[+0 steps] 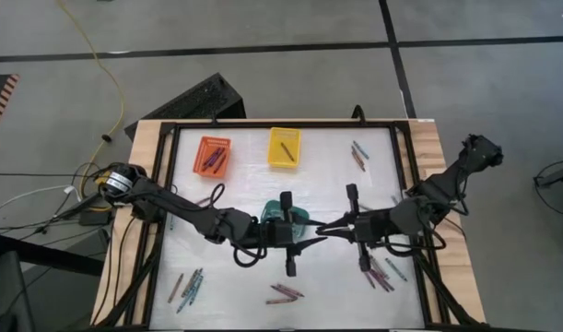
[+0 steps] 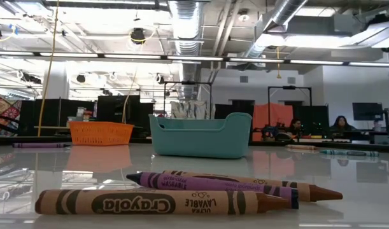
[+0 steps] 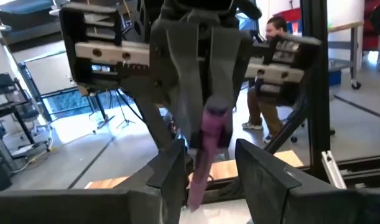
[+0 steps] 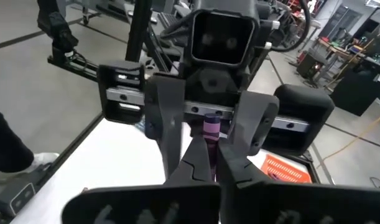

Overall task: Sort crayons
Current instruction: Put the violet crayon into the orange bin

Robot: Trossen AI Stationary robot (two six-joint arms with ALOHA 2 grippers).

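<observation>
White table (image 1: 263,189), scattered crayons (image 1: 285,293), concrete floor (image 1: 263,83).

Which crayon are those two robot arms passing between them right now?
Find the teal plastic basket mid-table, where the two arms meet. Between the left fingers and right fingers is a purple wax crayon, the only one lifted off the table.

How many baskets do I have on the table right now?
3. The orange basket sits at the far left, the yellow basket at the far middle, and the teal basket at the centre, mostly hidden under the left arm in the high view.
</observation>
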